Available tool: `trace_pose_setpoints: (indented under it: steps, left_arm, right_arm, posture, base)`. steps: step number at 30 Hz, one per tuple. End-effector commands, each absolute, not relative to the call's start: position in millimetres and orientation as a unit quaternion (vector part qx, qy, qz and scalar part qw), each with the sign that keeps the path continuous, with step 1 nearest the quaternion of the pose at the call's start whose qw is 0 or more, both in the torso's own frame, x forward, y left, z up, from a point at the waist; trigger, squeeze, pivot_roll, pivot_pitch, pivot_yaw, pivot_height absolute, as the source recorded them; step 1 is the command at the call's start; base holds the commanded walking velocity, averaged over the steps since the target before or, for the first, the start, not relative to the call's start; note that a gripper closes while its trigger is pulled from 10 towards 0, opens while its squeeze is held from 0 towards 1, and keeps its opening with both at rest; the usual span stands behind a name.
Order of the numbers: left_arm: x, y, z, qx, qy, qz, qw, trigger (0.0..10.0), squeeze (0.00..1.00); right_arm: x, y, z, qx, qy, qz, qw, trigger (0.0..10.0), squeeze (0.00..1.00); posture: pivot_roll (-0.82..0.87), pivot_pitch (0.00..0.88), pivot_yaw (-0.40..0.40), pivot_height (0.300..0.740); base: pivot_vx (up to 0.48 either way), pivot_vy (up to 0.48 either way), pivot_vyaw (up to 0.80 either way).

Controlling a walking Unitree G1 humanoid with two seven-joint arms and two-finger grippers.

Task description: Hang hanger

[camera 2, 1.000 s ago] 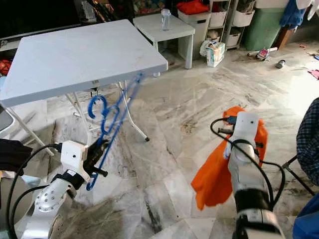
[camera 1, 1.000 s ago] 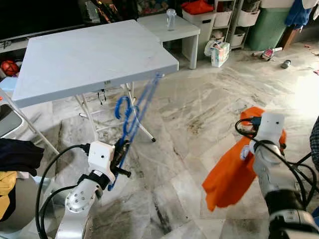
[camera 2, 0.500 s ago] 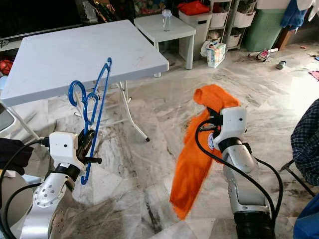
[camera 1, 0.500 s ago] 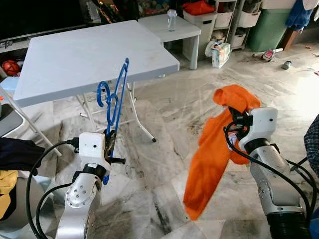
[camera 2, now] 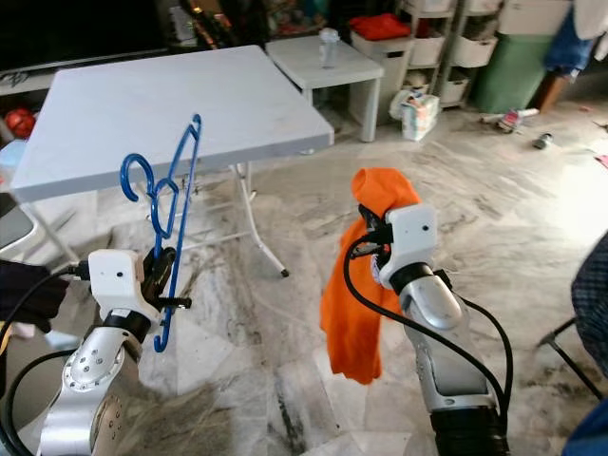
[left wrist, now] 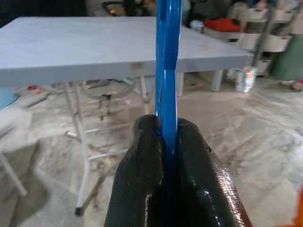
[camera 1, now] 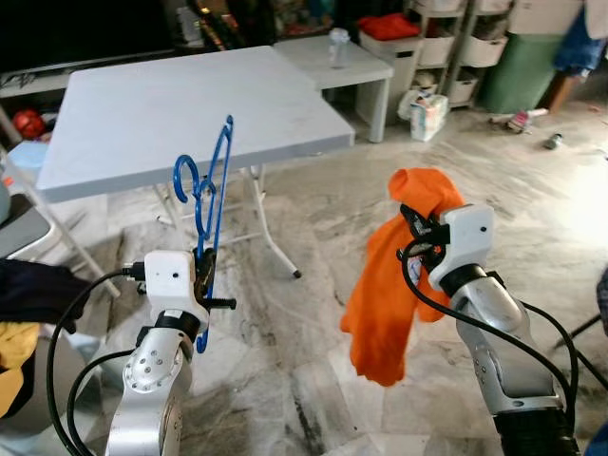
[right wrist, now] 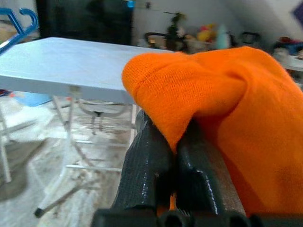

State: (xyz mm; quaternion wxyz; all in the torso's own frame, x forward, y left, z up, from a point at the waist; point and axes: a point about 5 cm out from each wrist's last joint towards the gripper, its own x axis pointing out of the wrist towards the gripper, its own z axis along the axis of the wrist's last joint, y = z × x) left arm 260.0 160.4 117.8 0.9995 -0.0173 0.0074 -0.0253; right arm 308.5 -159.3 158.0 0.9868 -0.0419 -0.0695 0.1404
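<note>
A blue plastic hanger (camera 1: 214, 195) stands nearly upright at the left, hooks toward the table, and my left gripper (camera 1: 202, 274) is shut on its lower bar. In the left wrist view the blue bar (left wrist: 166, 71) is pinched between the black fingers (left wrist: 147, 184). At the right, my right gripper (camera 1: 419, 228) is shut on an orange garment (camera 1: 385, 285); a bunched fold sits above the fingers and the rest hangs down over the floor. The right wrist view has the orange cloth (right wrist: 227, 109) draped over the fingers (right wrist: 151, 175).
A grey folding table (camera 1: 171, 104) stands ahead on the left, a low white table (camera 1: 347, 62) with a bottle behind it. Storage bins (camera 1: 418, 28) and a green bin (camera 1: 518, 47) line the back right. Dark and yellow clothes (camera 1: 28, 304) lie at the far left. Marble floor (camera 1: 304, 380) between my arms.
My right gripper has carried the orange garment a little left, toward the hanger. The left gripper holds the hanger in much the same upright pose. The camera has shifted slightly.
</note>
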Motion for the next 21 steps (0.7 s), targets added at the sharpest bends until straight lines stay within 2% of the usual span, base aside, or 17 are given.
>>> trace_pose_setpoints:
  steps: [1,6,16,21]
  left_arm:
    - [261.9,162.5,123.9,-0.018,-0.001,-0.017,1.0,10.0,0.0]
    - [265.0,162.1,125.2,-0.017,-0.003,-0.019,1.0,10.0,0.0]
    - [268.4,162.8,126.7,-0.019,-0.005,-0.018,1.0,10.0,0.0]
    - [268.4,161.4,126.4,-0.023,-0.005,-0.018,1.0,10.0,0.0]
  right_arm:
    - [310.6,-155.7,167.5,-0.046,-0.085,0.146,0.985,10.0,0.0]
    - [310.9,-153.4,169.0,-0.043,-0.088,0.149,0.984,10.0,0.0]
    - [312.6,-152.2,169.3,-0.049,-0.09,0.15,0.983,10.0,0.0]
    - [313.4,-147.1,169.4,-0.051,-0.093,0.157,0.982,10.0,0.0]
  posture:
    - [-0.03,0.0,-0.002,0.74]
    - [-0.03,0.0,-0.005,0.74]
    - [-0.02,0.0,-0.004,0.74]
    - [-0.01,0.0,-0.007,0.74]
  base:
    - [0.424,0.0,0.48]
    - [0.425,0.0,0.45]
    - [0.431,0.0,0.0]
    - [0.446,0.0,0.77]
